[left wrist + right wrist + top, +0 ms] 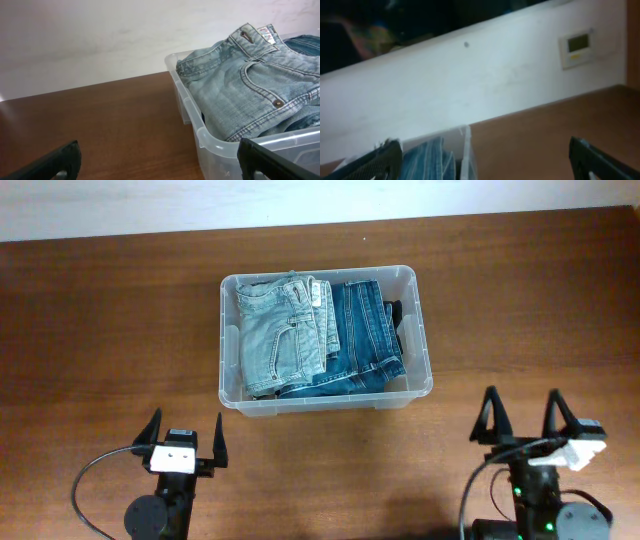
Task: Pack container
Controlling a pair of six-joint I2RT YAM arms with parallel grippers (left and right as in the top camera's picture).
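The table (pixel 100 330) holds the container (pixel 330 402) beyond left hand (pixel 187 420) and right hand (pixel 521 398).

We record even, soft light overhead, faint shadow beside the container (pixel 320 404) on the counter (pixel 100 310); left wrist view sharp; right wrist view dim, bluish, blurred throughout

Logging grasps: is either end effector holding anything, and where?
Nothing: the left end effector and right end effector are open, empty, apart from the container.
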